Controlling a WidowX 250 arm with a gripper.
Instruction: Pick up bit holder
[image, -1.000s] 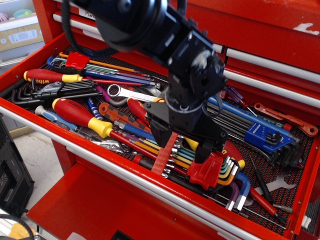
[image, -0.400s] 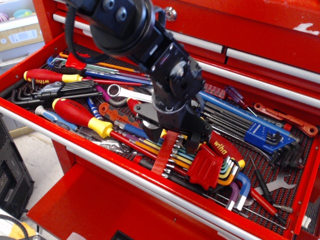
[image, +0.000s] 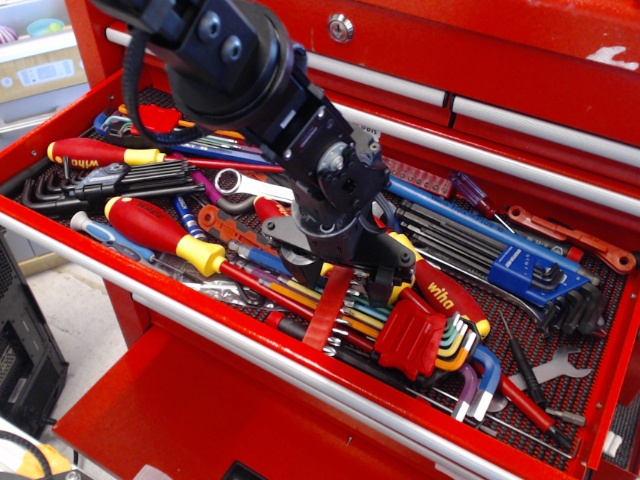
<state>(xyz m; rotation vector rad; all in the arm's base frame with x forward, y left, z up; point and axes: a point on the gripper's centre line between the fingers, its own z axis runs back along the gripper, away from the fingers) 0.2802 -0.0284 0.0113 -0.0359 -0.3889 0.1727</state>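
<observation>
The bit holder (image: 327, 313) is a narrow flat red strip with a row of short silver bits. It lies slanted on the tools near the front middle of the open drawer. My gripper (image: 340, 277) hangs over its upper end, fingers pointing down. One black finger (image: 299, 265) stands left of the strip and the other (image: 379, 288) stands right of it. The jaws are open and the strip's top end lies between them, with no grip on it. The strip's lower end is in plain view.
A chunky red block (image: 408, 337) with multicoloured hex keys lies just right of the strip. A red-and-yellow screwdriver (image: 163, 231) lies to the left. A blue hex key holder (image: 525, 270) and a translucent red studded strip (image: 420, 181) lie behind. The drawer's front rail (image: 200, 318) is close.
The arm has swung left and the gripper has come lower, its fingers now straddling the bit holder's upper end. The bit holder has not moved.
</observation>
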